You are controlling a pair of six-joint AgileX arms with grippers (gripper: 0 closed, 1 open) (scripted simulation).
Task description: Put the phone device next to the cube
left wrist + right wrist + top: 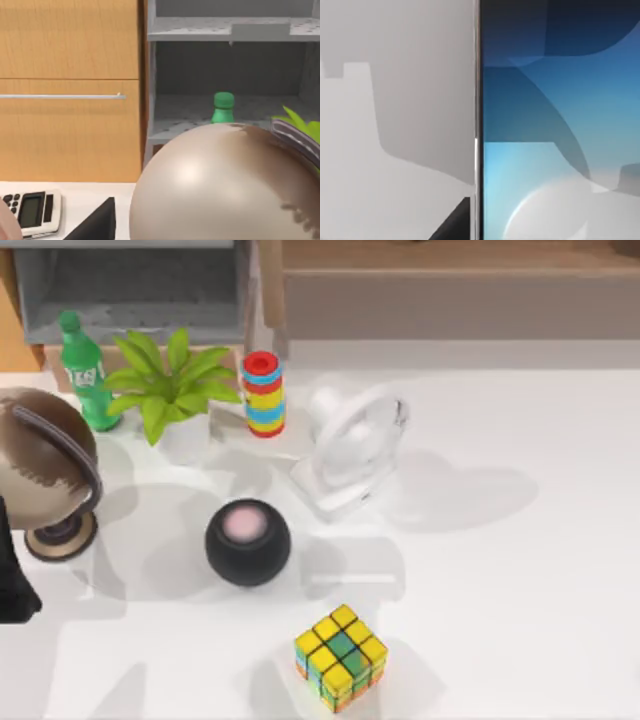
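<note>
Your right end effector's fingers cannot be made out: the right wrist view sits close over the phone point(560, 125), a flat glossy slab with a thin dark frame and a screen shading from deep blue to pale teal and white. Its long straight edge lies against the white surface point(395, 125), and a dark wedge shows beside that edge; you cannot tell whether anything grips or touches the phone.

Your left arm point(15, 580) sits at the left edge of the top view; whether its end effector is wide or narrow cannot be told.

The cube point(341, 657) rests on the surface point(520, 580) near the front, its 3x3 tiles yellow, green and orange. Just behind it to the left stands a matte black sphere point(248, 542) with a soft pink top. Farther back are a white fan point(352, 445), a striped stack of rings point(263, 393), a leafy potted plant point(172, 385), a green bottle point(84, 370) and a smooth tan globe point(42, 465). The left wrist view shows a calculator point(32, 212).
</note>
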